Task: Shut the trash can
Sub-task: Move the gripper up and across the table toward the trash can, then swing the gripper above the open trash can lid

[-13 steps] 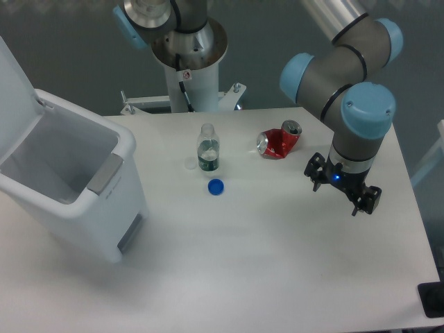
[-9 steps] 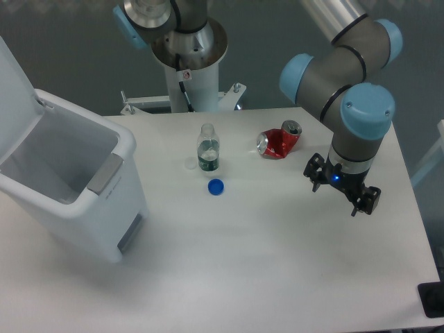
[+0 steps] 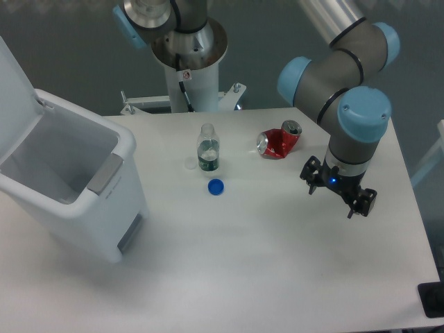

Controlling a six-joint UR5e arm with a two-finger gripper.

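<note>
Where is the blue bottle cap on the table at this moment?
The blue bottle cap lies on the white table near the centre of the camera view, just in front of the open plastic bottle and right of the trash can.

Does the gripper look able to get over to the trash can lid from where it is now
Probably yes. The gripper hangs above the table's right side, the raised lid is far left, and only a low bottle, blue cap and crushed can lie between.
</note>
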